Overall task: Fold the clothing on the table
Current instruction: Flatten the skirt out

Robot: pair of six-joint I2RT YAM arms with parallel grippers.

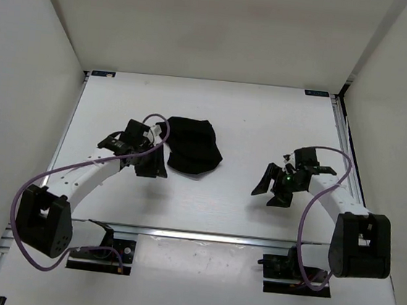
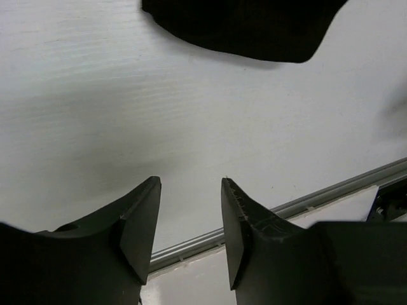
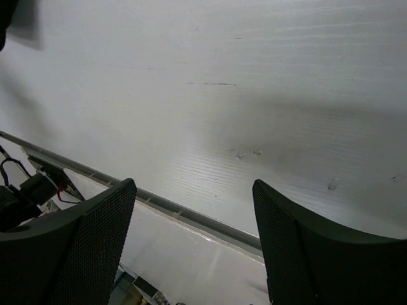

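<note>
The clothing is a bunched black fabric lump lying left of the middle of the white table. My left gripper hovers just to the lower left of it, open, with nothing between its fingers. In the left wrist view the clothing fills the top edge, well apart from the open left gripper. My right gripper is over bare table to the right, a forearm's length from the fabric, wide open and empty. The right wrist view shows the right gripper above plain tabletop.
The silver rail along the table's near edge runs just below both grippers and shows in the wrist views as the rail and the rail. White walls close in the back and both sides. Purple cables loop off each arm.
</note>
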